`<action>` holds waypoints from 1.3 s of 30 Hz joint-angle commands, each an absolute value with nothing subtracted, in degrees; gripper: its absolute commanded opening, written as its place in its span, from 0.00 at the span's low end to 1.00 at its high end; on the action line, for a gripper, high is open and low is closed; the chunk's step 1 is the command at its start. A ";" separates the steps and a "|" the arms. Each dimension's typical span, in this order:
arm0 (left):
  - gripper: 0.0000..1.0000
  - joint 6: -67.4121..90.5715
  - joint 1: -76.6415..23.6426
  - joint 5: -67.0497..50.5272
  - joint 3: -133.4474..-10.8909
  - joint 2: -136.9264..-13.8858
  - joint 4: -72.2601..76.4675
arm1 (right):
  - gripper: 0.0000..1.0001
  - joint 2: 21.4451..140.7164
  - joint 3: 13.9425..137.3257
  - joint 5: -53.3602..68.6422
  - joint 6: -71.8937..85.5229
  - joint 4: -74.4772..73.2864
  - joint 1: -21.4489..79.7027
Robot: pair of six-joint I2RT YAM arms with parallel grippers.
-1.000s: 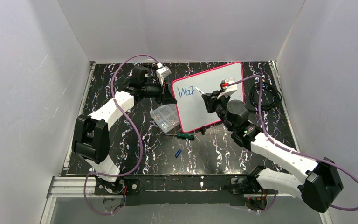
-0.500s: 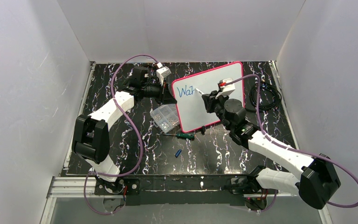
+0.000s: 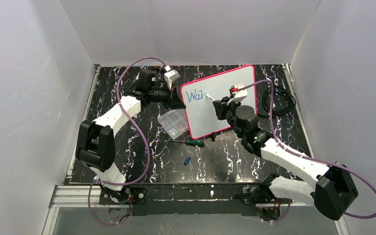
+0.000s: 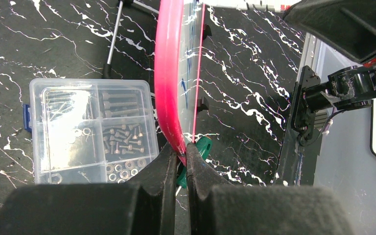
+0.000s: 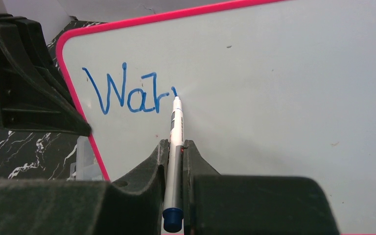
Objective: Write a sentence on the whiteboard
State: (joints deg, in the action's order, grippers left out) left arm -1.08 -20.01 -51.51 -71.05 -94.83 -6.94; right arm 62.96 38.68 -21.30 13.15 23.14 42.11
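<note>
The whiteboard (image 3: 210, 120) with its pink-red rim stands tilted at the back middle of the table. My left gripper (image 3: 178, 100) is shut on the rim at the left edge, which runs up from between the fingertips in the left wrist view (image 4: 180, 149). Blue letters of the sentence (image 5: 127, 93) read "War" at the board's upper left (image 3: 196, 96). My right gripper (image 5: 176, 144) is shut on a white marker (image 5: 175, 127) with a blue end. The marker's tip touches the board (image 5: 274, 88) just right of the last letter.
A clear plastic compartment box (image 3: 172, 122) of screws and nuts lies left of the board. A green-handled screwdriver (image 3: 194, 142) lies at the board's near corner, with a small blue cap (image 3: 187, 160) nearer to me. A black cable coil (image 3: 281, 100) sits at the right.
My right wrist has shifted slightly down, with the marker still at the board. The left arm and the board have not moved.
</note>
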 commanded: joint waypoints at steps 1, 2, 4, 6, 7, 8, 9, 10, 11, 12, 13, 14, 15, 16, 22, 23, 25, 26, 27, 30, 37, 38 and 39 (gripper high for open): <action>0.00 -3.23 -20.67 -53.35 -72.47 -91.83 -8.97 | 0.01 61.30 36.68 -22.18 14.68 23.59 41.79; 0.00 -3.27 -20.66 -53.35 -72.46 -91.84 -8.97 | 0.01 61.30 36.25 -22.03 14.90 23.56 41.81; 0.00 -3.26 -20.67 -53.35 -72.51 -91.82 -9.05 | 0.01 61.32 36.02 -21.83 15.24 23.55 41.82; 0.00 -3.30 -20.65 -53.35 -72.50 -91.85 -9.05 | 0.01 61.35 36.08 -21.88 15.23 23.59 41.84; 0.00 -3.26 -20.65 -53.35 -72.49 -91.80 -8.99 | 0.01 61.35 36.16 -21.88 15.21 23.71 41.79; 0.00 -3.30 -20.65 -53.35 -72.48 -91.79 -8.97 | 0.01 61.39 36.39 -21.93 15.14 23.97 41.83; 0.00 -3.26 -20.63 -53.35 -72.48 -91.84 -8.97 | 0.01 61.50 36.60 -22.03 15.05 24.25 41.84; 0.00 -3.25 -20.65 -53.35 -72.44 -91.84 -8.96 | 0.01 61.59 36.95 -22.20 14.96 24.51 41.81; 0.00 -3.27 -20.65 -53.35 -72.50 -91.80 -8.96 | 0.01 61.69 37.15 -22.35 14.94 25.01 41.79; 0.00 -3.25 -20.61 -53.35 -72.51 -91.82 -8.96 | 0.01 61.77 37.24 -22.56 14.94 25.71 41.78; 0.00 -3.32 -20.65 -53.35 -72.45 -91.80 -8.96 | 0.01 61.86 37.33 -22.83 14.94 26.46 41.83; 0.00 -3.34 -20.69 -53.40 -72.44 -91.84 -8.96 | 0.01 61.92 37.43 -22.97 14.94 27.19 41.83; 0.00 -3.28 -20.65 -53.43 -72.46 -91.82 -8.96 | 0.01 62.00 37.64 -23.12 14.94 28.03 41.84; 0.00 -3.28 -20.65 -53.46 -72.46 -91.83 -8.96 | 0.01 62.15 37.88 -23.19 14.94 28.45 41.81; 0.00 -3.26 -20.64 -53.53 -72.51 -91.84 -8.96 | 0.01 62.93 38.75 -24.15 14.33 30.09 41.84; 0.00 -3.25 -20.61 -53.53 -72.47 -91.78 -8.96 | 0.01 63.05 38.84 -24.57 14.22 30.09 41.80; 0.00 -3.27 -20.65 -53.53 -72.51 -91.86 -8.95 | 0.01 63.34 38.78 -25.09 13.92 30.19 41.83; 0.00 -3.28 -20.70 -53.55 -72.44 -91.86 -8.89 | 0.01 63.49 38.76 -25.18 13.85 30.34 41.83; 0.00 -3.31 -20.62 -53.54 -72.49 -91.88 -8.88 | 0.01 63.54 38.76 -25.30 13.80 30.36 41.84; 0.00 -3.29 -20.65 -53.53 -72.46 -91.89 -8.88 | 0.01 63.48 38.44 -25.92 13.96 30.77 41.84; 0.00 -3.30 -20.69 -53.55 -72.51 -91.91 -8.88 | 0.01 62.24 37.50 -27.34 13.63 29.68 41.82; 0.00 -3.31 -20.66 -53.61 -72.50 -91.93 -8.88 | 0.01 62.16 37.36 -27.19 13.67 29.21 41.77; 0.00 -3.22 -20.64 -53.61 -72.44 -91.89 -8.88 | 0.01 62.12 37.12 -26.98 13.82 28.89 41.83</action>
State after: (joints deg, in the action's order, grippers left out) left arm -1.08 -20.01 -51.70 -71.09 -94.80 -6.90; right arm 63.13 36.64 -25.12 14.66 27.53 42.06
